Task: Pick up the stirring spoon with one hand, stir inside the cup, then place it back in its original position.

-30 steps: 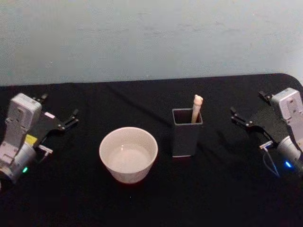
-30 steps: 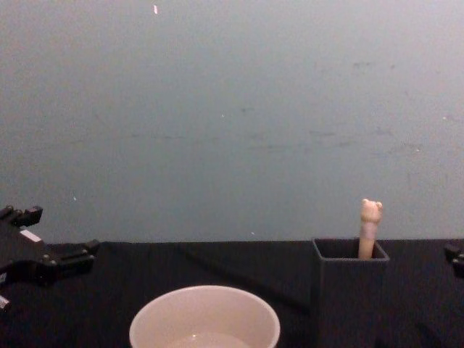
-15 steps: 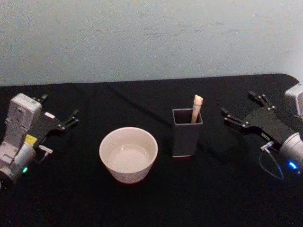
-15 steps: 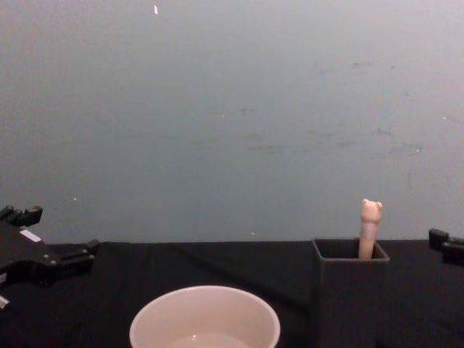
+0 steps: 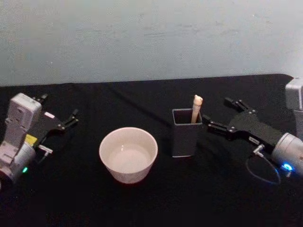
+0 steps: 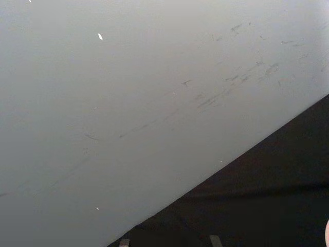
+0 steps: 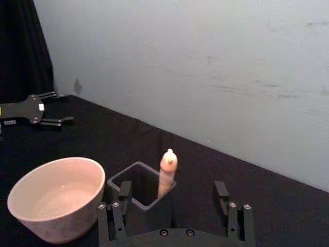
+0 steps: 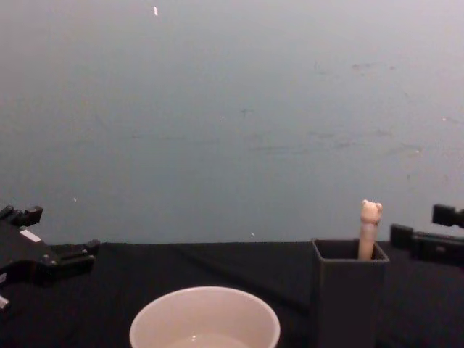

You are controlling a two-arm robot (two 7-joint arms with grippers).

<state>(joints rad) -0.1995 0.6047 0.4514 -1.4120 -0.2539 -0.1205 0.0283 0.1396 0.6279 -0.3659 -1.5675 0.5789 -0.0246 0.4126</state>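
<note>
1. The right gripper has come in from the right edge of the table toward the middle.
2. It is now just beside the dark grey holder - before, it was well apart from it.

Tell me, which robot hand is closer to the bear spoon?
The right gripper. Its open fingers sit just right of the stirring spoon, not touching it. The left gripper is far away, beyond the cup.

The cup was cream-white, the holder dark grey, the stirring spoon beige-handled. The surface was plain black, the wall pale blue-grey. My left tool and right tool were black.
</note>
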